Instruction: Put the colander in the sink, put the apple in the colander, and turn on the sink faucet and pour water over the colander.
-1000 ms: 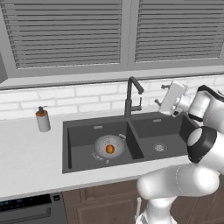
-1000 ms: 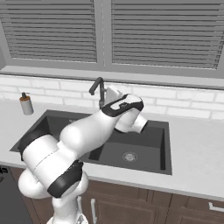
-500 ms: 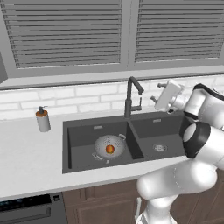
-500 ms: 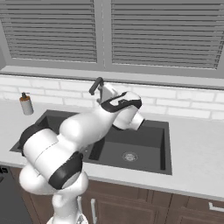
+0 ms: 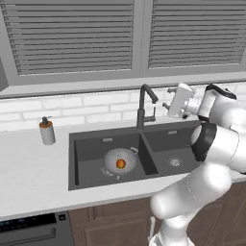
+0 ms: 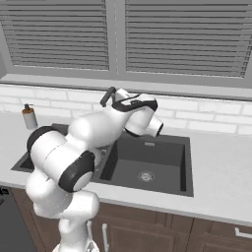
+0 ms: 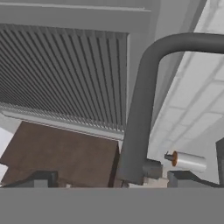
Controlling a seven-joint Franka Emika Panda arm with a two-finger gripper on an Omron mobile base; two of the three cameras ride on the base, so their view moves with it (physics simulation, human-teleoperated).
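Note:
The silvery colander (image 5: 113, 160) rests in the left basin of the dark sink (image 5: 86, 147), and the red-orange apple (image 5: 121, 164) lies inside it. Behind the divider stands the dark gooseneck faucet (image 5: 141, 108), its spout hooking to the right; no water runs. My gripper (image 5: 166, 97) hovers just right of the spout, fingers spread, open and holding nothing. The hand view is rolled sideways. In it the faucet (image 7: 139, 114) looms close between my fingertips (image 7: 187, 178). From the right base view my arm covers the left basin, with the spout tip (image 6: 108, 96) peeking above it.
A grey soap dispenser (image 5: 46, 131) with a brown pump stands on the counter left of the sink. The right basin (image 6: 147, 165) has a silver drain. White brick backsplash and shuttered windows rise close behind the faucet.
My hand has swung left from over the right basin's far edge toward the faucet spout, staying open. Colander and apple have not moved.

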